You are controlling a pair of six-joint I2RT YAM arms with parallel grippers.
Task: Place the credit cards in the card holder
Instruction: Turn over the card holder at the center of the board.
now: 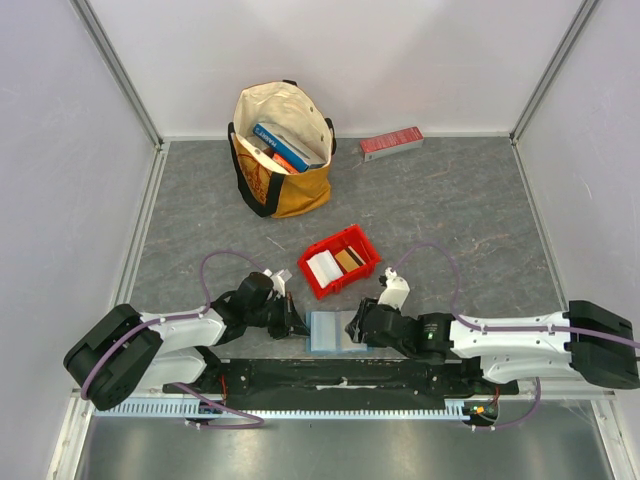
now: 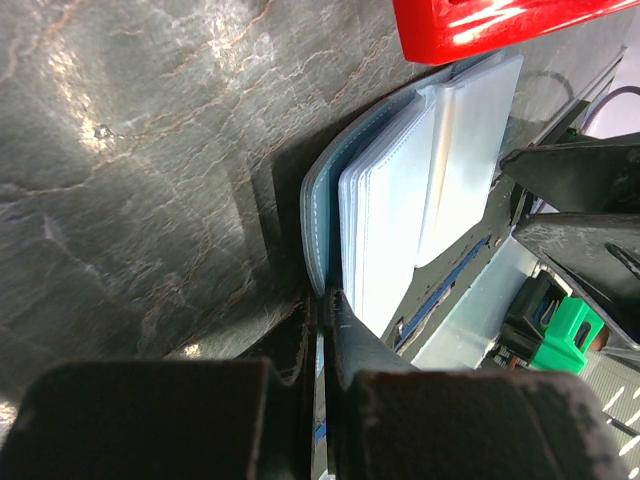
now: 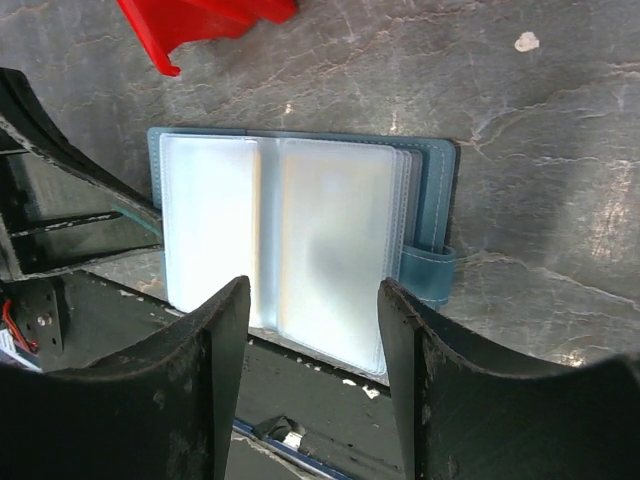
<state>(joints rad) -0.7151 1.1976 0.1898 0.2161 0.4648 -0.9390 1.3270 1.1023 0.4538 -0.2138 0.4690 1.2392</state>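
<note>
Left gripper [image 2: 325,305] clamps the open card holder's [image 3: 300,230] left cover; right gripper [image 3: 313,295] hangs open, empty. If that clamp slips, the pages could flop shut.

A teal folding card holder [image 1: 330,332] is laid by the grey table's [image 1: 470,220] near edge; just behind it a red plastic bin [image 1: 316,290] is set, small flat cards [image 1: 324,266] inside.
</note>
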